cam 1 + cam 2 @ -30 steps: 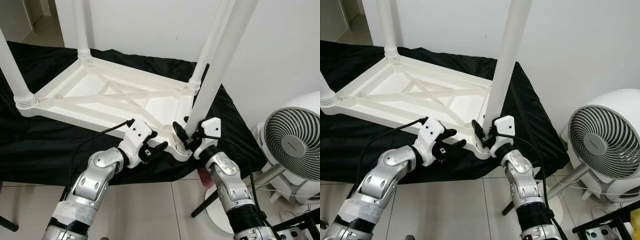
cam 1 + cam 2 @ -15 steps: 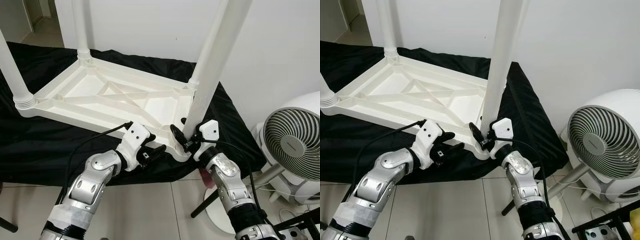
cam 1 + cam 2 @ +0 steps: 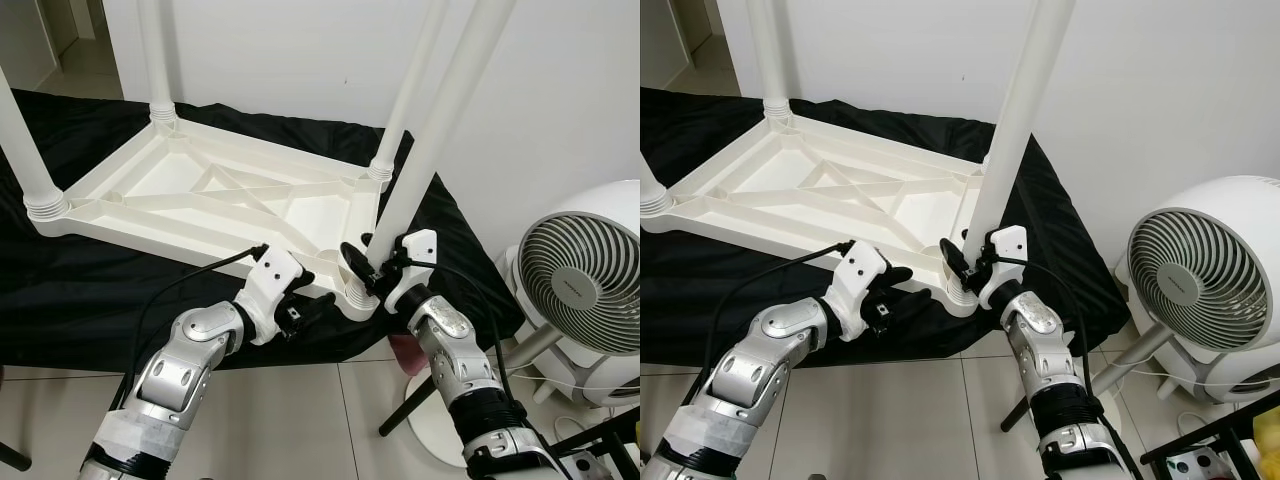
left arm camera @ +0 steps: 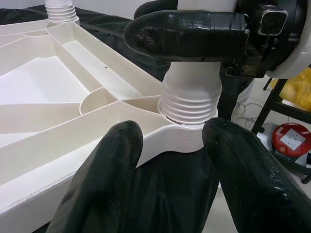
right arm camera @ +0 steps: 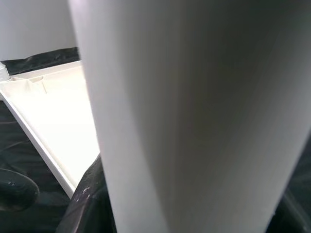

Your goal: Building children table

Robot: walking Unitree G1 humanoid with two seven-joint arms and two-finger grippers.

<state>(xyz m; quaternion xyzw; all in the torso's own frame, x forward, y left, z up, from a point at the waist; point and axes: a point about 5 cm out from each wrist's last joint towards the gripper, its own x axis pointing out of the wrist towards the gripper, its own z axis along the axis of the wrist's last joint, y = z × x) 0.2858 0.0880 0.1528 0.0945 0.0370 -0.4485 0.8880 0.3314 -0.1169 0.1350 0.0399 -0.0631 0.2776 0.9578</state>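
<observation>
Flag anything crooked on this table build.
The near-right leg stands straight in its socket like the far leg. The right end effector grips it just above the threads.

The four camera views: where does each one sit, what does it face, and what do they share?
Left eye view: on the head, looking down at the upturned table top; both arms show.
Right eye view: the same scene from beside it.
Left wrist view: along the left gripper, open at the corner socket.
Right wrist view: against the table leg that the right gripper holds.
All share this leg.
</observation>
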